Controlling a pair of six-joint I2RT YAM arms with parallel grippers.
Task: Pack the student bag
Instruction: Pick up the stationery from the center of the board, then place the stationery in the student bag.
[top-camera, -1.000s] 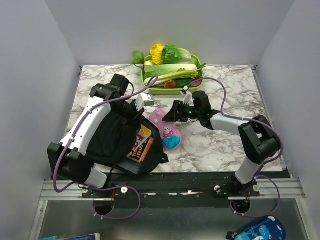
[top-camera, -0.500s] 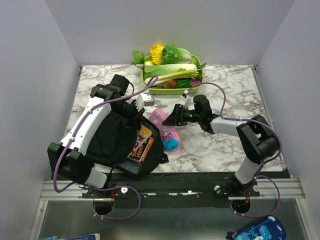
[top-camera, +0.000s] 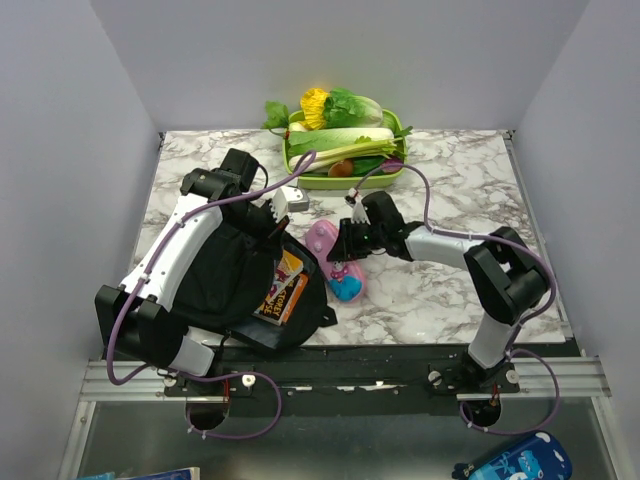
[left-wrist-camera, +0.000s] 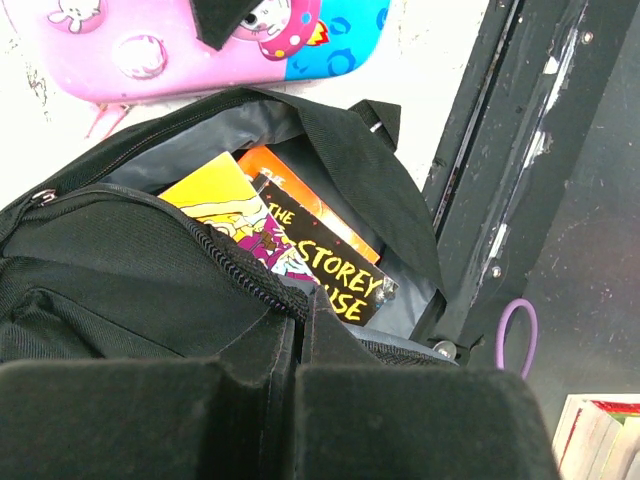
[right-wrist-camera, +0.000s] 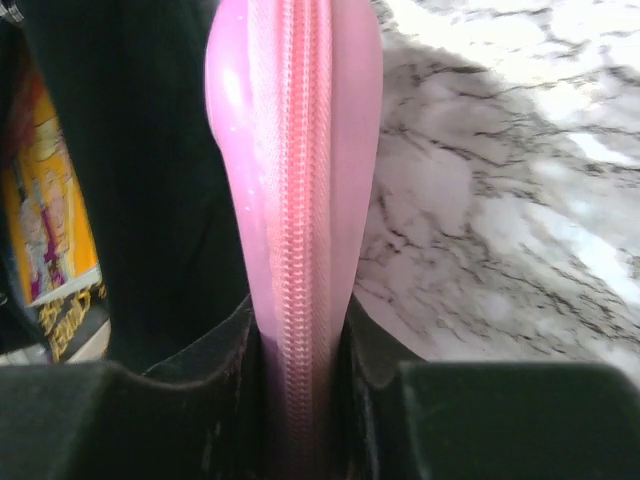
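- Student bag (top-camera: 225, 275) rim is pinched by the left gripper (left-wrist-camera: 300, 345), fingers pressed together; it lies at the table's (top-camera: 450, 290) near-left edge.
- Pink pencil case (right-wrist-camera: 295, 150) is clamped by the right gripper (right-wrist-camera: 297, 400), just beside the bag's open mouth; bare marble lies beyond.
- "STOREY" is read on a book (left-wrist-camera: 330, 275) inside.

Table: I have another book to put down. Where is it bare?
Bare table lies right of the vegetable tray and between the right arm and the near edge. Crowded between bag and pink pencil case.
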